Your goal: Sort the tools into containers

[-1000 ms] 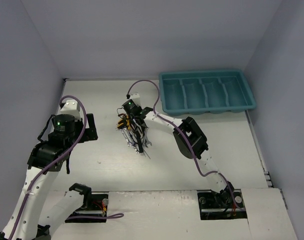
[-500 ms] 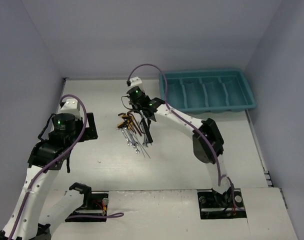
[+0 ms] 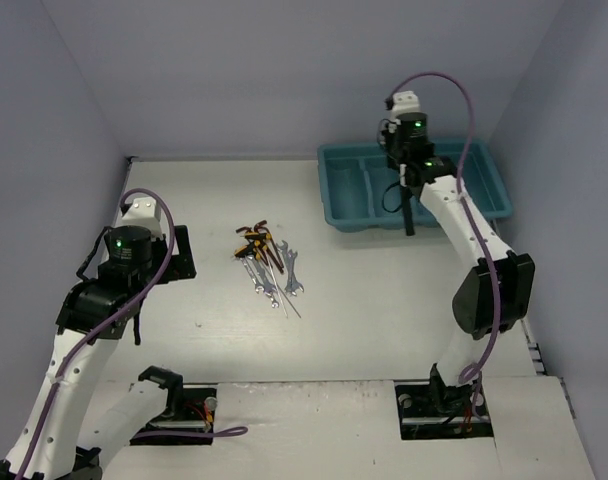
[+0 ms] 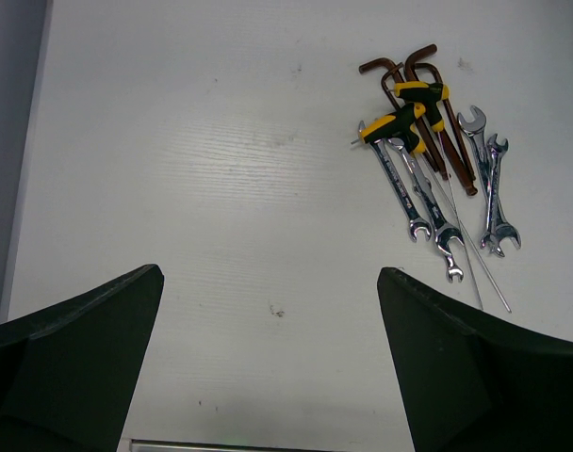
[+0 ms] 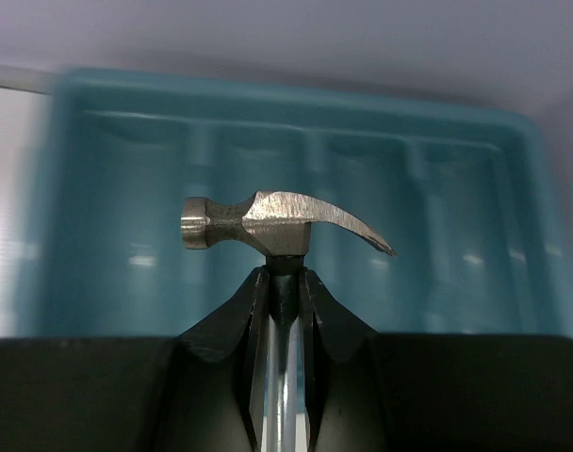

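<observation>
My right gripper [image 3: 403, 178] is shut on the neck of a small hammer [image 5: 277, 226] with a steel claw head. It holds the hammer above the teal tray [image 3: 354, 220], whose four long compartments fill the right wrist view [image 5: 456, 188]. The hammer's dark handle [image 3: 408, 212] hangs over the tray's front wall. The other tools [image 3: 267, 262] lie in a pile mid-table: silver wrenches [image 4: 428, 202], reddish hex keys [image 4: 428, 66] and yellow-and-black pieces [image 4: 409, 118]. My left gripper [image 4: 268, 311] is open and empty, above bare table left of the pile.
The tray stands at the table's back right, next to the right wall. The back wall runs just behind it. The left arm [image 3: 124, 265] stands at the left side of the table, next to the left wall.
My right gripper has lifted the hammer out of the tool pile and swung it right and back, to above the tray. The left arm has not moved.
</observation>
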`<state>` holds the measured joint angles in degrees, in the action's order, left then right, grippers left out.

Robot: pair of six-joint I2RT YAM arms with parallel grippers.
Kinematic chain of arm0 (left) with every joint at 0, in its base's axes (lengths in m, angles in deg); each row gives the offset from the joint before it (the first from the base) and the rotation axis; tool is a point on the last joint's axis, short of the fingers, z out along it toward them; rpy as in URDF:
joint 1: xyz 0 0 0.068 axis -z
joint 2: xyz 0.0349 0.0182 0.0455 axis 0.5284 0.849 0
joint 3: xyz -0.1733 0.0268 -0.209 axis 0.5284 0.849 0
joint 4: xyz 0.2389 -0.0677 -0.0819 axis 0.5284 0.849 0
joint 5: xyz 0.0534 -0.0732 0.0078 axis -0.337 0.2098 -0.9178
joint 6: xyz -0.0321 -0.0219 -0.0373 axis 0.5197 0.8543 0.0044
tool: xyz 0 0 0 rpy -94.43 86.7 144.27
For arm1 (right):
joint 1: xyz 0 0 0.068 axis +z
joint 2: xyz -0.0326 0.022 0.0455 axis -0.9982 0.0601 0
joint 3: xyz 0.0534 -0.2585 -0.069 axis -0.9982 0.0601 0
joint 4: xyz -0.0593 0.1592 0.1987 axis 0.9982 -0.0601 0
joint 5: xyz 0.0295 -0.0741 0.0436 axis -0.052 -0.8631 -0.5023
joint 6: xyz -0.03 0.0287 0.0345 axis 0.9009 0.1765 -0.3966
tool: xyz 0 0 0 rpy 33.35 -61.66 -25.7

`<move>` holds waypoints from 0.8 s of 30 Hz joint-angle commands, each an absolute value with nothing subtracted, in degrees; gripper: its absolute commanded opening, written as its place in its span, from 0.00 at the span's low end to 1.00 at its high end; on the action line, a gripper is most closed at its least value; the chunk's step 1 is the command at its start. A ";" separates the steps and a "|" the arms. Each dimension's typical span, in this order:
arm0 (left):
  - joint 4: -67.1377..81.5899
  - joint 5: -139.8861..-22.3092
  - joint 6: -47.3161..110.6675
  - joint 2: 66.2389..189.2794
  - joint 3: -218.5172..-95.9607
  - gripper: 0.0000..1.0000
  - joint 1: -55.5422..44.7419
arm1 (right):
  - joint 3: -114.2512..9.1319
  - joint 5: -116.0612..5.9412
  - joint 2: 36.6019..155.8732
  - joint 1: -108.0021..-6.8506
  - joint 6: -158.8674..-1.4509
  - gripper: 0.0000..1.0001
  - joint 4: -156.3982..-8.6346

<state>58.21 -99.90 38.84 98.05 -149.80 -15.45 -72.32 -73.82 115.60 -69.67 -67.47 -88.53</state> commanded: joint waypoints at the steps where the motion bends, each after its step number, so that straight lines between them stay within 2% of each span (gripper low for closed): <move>1: 56.44 -100.43 39.84 98.20 -151.79 0.95 -15.38 | -74.66 -66.35 115.05 -81.36 -57.08 0.00 -85.83; 6: 56.40 -99.78 40.52 100.18 -153.24 0.95 -15.38 | -78.00 -64.44 120.18 -90.98 -54.03 0.00 -84.45; 11: 56.35 -99.48 40.14 102.11 -154.80 0.95 -15.38 | -80.98 -66.65 127.24 -96.44 -54.45 0.00 -79.50; 20: 56.43 -98.61 40.37 104.18 -156.07 0.95 -15.39 | -89.01 -68.00 140.73 -97.72 -54.06 0.00 -78.32; 24: 56.27 -97.88 40.85 104.98 -156.18 0.95 -15.38 | -92.30 -68.21 144.39 -97.55 -55.30 0.07 -78.23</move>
